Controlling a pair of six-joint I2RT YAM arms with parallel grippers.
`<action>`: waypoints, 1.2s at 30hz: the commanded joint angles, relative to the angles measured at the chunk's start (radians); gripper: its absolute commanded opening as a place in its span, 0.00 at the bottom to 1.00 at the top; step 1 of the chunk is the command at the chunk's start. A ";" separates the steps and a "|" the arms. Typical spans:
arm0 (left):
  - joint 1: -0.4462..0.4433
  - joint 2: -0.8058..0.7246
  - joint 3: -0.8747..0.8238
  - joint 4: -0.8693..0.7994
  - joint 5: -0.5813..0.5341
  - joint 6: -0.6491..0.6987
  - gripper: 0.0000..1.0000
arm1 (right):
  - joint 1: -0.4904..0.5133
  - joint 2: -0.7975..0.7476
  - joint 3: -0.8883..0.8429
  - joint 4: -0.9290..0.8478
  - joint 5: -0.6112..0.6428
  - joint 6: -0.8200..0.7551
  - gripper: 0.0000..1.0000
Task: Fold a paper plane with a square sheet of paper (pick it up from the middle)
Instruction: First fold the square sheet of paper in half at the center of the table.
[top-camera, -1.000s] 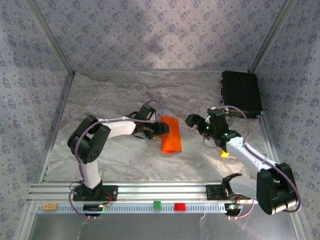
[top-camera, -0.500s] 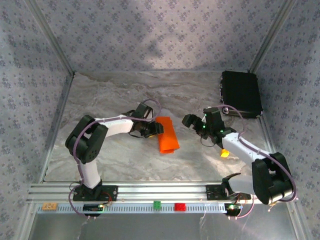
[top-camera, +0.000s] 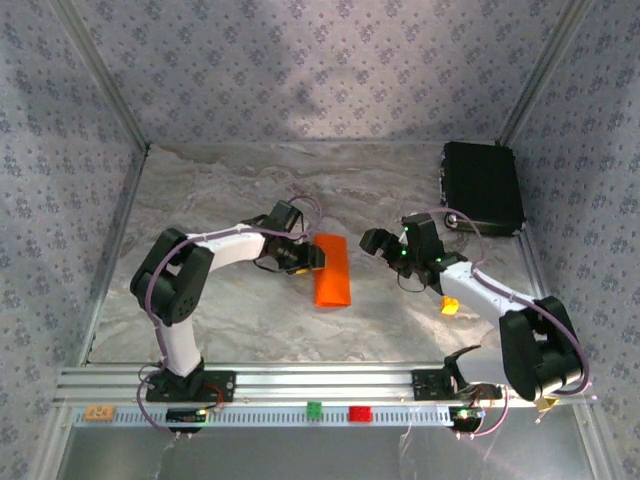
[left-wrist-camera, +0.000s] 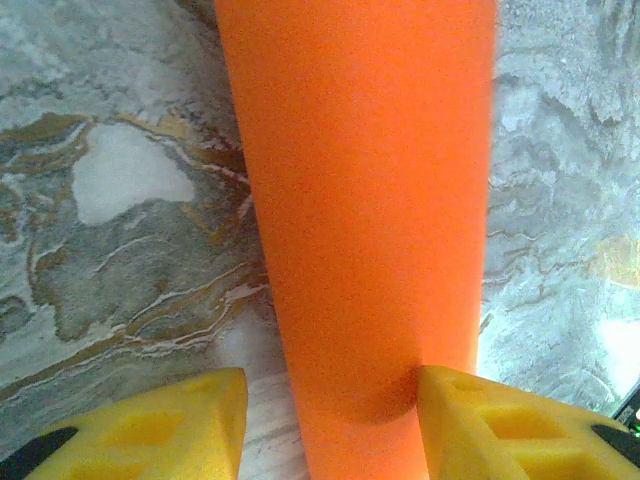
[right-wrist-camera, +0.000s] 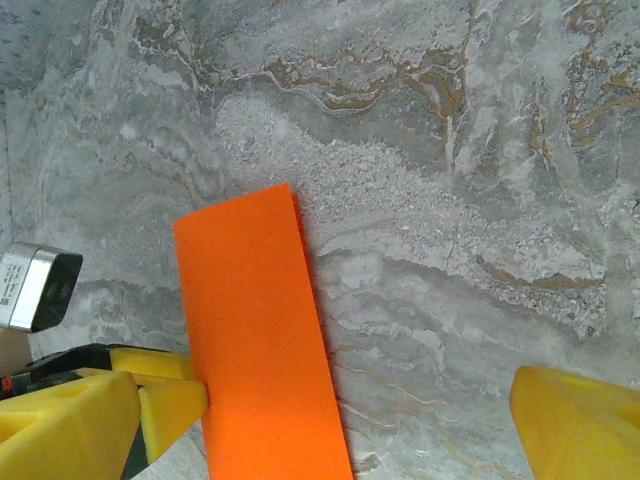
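Observation:
The square sheet of paper, bright orange, lies on the marble table doubled over into a long narrow strip. My left gripper sits at its left edge. In the left wrist view the strip runs between the yellow fingers. The right finger presses into the strip's edge, while the left finger stands a small gap away from it. My right gripper hovers just right of the strip with its jaws wide apart. In its own view, the right gripper looks down on the strip.
A black box stands at the back right. A small yellow-orange block lies beside my right forearm. Green and red blocks sit on the front rail. Patterned walls close in the table on three sides.
The orange paper has gone from a curled arch to a flatter, narrower strip. My left jaws have closed in around it. The right arm has moved left, nearer the paper.

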 joint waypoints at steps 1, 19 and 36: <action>0.006 0.028 0.035 -0.078 0.003 0.042 0.48 | 0.010 0.012 0.033 -0.010 -0.010 0.002 0.97; 0.007 0.025 0.031 -0.095 -0.095 0.022 0.44 | 0.016 0.013 0.035 -0.027 -0.005 0.004 0.97; 0.011 0.059 0.062 -0.158 -0.141 0.038 0.41 | 0.026 0.019 0.035 -0.036 0.004 0.012 0.98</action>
